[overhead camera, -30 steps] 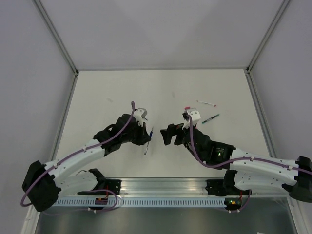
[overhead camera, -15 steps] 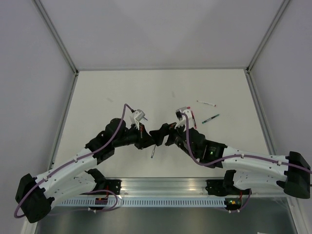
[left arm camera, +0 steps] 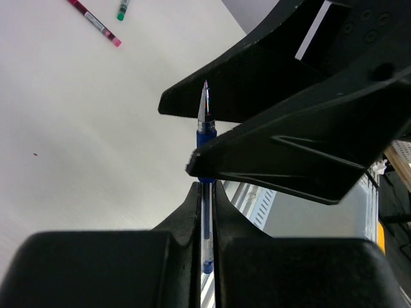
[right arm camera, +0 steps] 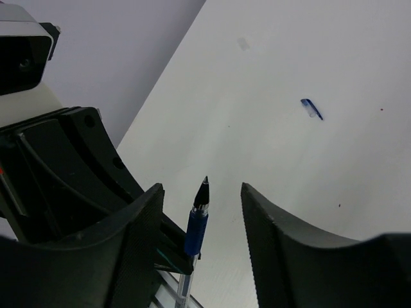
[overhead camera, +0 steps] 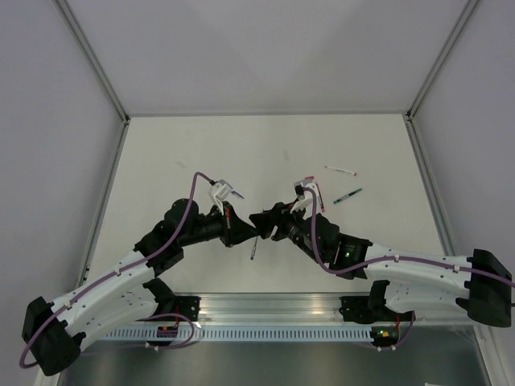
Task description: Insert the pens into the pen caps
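Observation:
My left gripper is shut on the clear barrel of a blue pen, whose bare tip points up and away. In the top view the left gripper and right gripper meet nose to nose, with the pen's lower end sticking out below them. My right gripper is open, its fingers on either side of the blue pen without touching it. A small blue cap lies on the table beyond. A white pen with red ends and a green pen lie at the right.
The right gripper's black fingers cross the left wrist view just above my left fingertips. The white-and-red pen and the green pen's end show at its top left. The metal rail runs along the table's near edge.
Both arms have swung toward each other. My left gripper lifted the blue pen higher; my right gripper came left until its open fingers straddle the pen's tip.

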Available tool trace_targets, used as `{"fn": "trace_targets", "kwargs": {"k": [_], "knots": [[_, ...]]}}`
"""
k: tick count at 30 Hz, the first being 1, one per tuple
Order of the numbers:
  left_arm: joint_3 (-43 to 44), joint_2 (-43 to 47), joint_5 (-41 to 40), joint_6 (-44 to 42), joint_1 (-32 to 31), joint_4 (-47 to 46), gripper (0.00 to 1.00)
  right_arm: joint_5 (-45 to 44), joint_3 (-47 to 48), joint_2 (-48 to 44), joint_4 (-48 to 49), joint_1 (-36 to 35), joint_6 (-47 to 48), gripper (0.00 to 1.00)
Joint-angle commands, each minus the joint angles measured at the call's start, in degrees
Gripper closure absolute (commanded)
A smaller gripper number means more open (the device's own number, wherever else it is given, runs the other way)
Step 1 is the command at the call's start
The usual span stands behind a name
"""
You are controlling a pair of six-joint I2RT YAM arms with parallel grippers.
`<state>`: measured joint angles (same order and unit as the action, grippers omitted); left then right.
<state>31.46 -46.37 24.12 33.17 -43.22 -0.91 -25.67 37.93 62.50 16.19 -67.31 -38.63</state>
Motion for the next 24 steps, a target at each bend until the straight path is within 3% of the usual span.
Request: {"fn": "trace_targets", "kwargs": {"k": [1,4,9,10,11,12,15,20,24], "knots": [[-0.3,1.0,1.4,2.2,-0.1,-3.8,0.98,1.0,-1.5,0.8,5.8,-0.3,-3.1,0.43],[-0.7,1.1,0.9,2.7,-0.1,-4.5,0.98,1.2,-1.8,1.1,6.8,-0.3,-3.7,0.60],[-0.9,1.0,2.2,3.3,-0.1,-5.7,0.95,1.3,-0.8,1.9,7.7,-0.3,-4.6,1.00],[-0.8,1.0,3.0,3.4,-0.2,-6.0,0.88,1.4,-0.1,2.1,7.7,-0.3,-4.5,1.00],[-0.8,0.9,3.5,3.4,-0.2,-6.0,0.69,1.4,0.4,2.3,7.6,-0.4,-4.4,1.00],[-0.7,1.0,3.8,3.3,-0.1,-6.1,0.61,1.6,0.7,2.4,7.5,-0.3,-4.3,1.00],[-0.3,0.8,4.7,2.4,-0.1,-5.2,0.47,2.1,2.5,3.1,6.8,-0.3,-3.7,1.00],[-0.6,0.4,5.0,0.8,-0.2,-4.2,0.45,2.0,3.1,3.9,7.4,-0.4,-3.7,1.00],[-1.1,-0.6,5.1,0.1,-0.1,-4.3,0.54,2.3,3.8,4.7,8.0,-0.3,-3.8,1.00]]}}
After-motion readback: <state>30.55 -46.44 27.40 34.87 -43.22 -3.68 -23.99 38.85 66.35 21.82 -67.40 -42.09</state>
